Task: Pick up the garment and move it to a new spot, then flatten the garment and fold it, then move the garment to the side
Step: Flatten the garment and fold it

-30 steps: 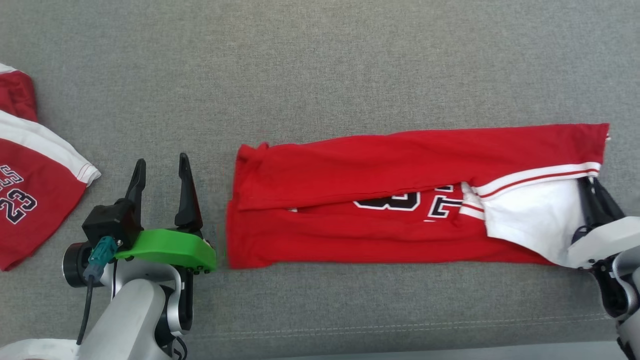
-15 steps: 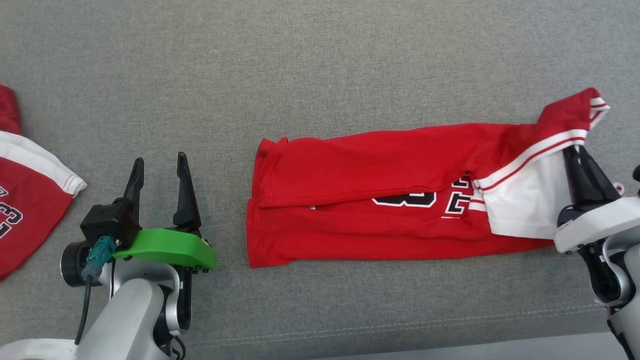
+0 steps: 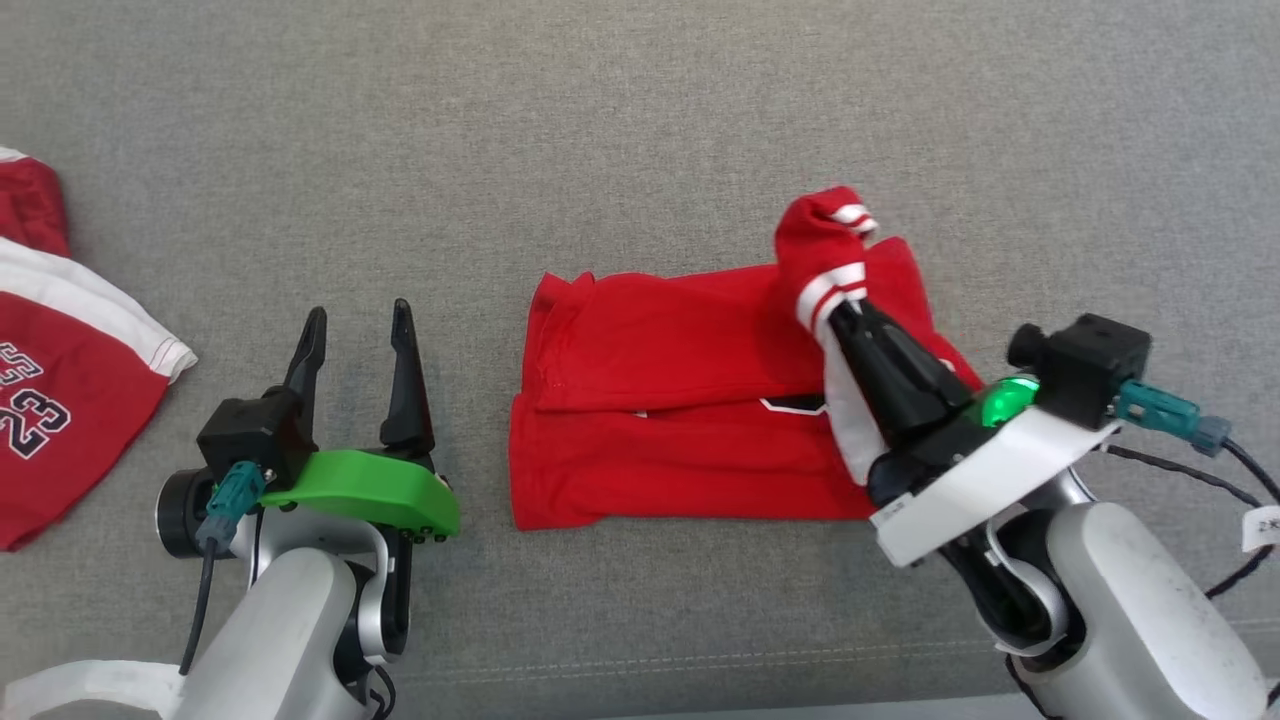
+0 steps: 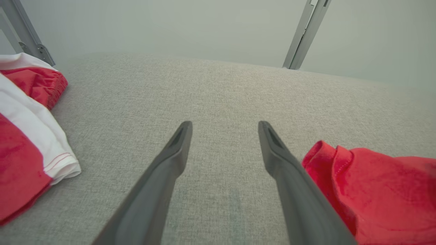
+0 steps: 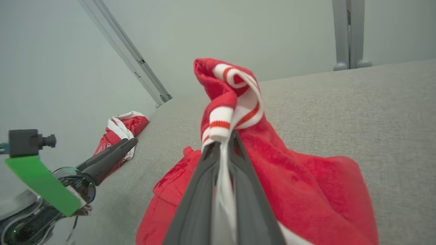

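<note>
The garment (image 3: 650,400) is a red jersey with white trim and dark lettering, lying folded lengthwise on the grey cushion. My right gripper (image 3: 842,306) is shut on its red-and-white striped end (image 5: 224,109), lifted and carried leftward over the body of the garment (image 5: 299,183). My left gripper (image 3: 360,320) stands open just left of the garment's left edge (image 4: 368,183), with nothing between its fingers (image 4: 177,149). The left gripper (image 5: 129,142) shows at the left of the right wrist view too.
A second red and white jersey (image 3: 70,370) with the number 23 lies at the far left edge (image 4: 30,136). The grey cushion (image 3: 640,130) stretches bare behind the garment. Metal frame posts (image 4: 303,34) stand beyond its back edge.
My right gripper has swept left with the striped end, lifting it and doubling the garment over itself. The garment now looks about half as long. The left gripper stays open in place.
</note>
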